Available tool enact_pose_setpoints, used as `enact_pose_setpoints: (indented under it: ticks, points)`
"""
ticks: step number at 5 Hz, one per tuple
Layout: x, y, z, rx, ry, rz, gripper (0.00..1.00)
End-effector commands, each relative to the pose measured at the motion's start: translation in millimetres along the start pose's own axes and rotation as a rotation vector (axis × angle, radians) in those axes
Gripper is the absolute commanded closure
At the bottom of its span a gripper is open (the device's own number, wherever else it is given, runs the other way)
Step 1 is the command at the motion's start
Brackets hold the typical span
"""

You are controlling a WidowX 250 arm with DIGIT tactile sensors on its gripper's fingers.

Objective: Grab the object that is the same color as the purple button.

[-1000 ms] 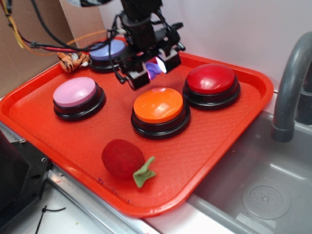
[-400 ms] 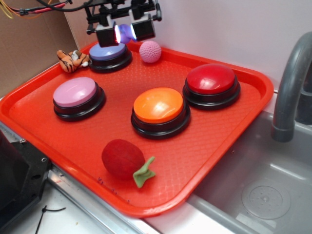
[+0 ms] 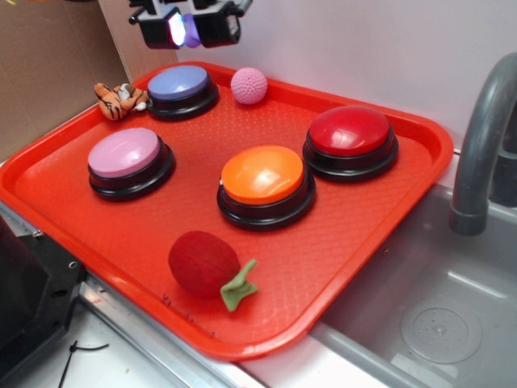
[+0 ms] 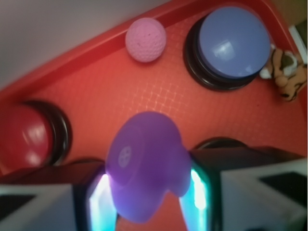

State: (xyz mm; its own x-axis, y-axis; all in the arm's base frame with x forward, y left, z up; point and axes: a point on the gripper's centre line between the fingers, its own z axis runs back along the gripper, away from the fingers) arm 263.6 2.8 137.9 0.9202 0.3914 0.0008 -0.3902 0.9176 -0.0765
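The exterior camera stands off the worktop's near edge, looking down obliquely across the red tray [image 3: 388, 234] toward the far wall. The wrist camera rides above the tool [image 4: 147, 187], looking steeply down, close. Both show the purple button [image 3: 178, 82] and pink knitted ball [image 3: 249, 85].

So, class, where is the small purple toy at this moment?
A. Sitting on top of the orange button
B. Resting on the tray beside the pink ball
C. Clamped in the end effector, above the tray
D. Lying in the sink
C: the purple toy sits between the fingers of the end effector, lifted above the tray.
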Motion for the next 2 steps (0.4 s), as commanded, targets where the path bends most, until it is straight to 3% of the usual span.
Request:
enact_pose_setpoints:
  ticks: [1,2]
  points:
    - [5.1,-0.8,42.6,0.019,-0.168,-0.117,1.0]
    - [2.9,2.5,40.4,0.0,-0.169,-0.111,1.0]
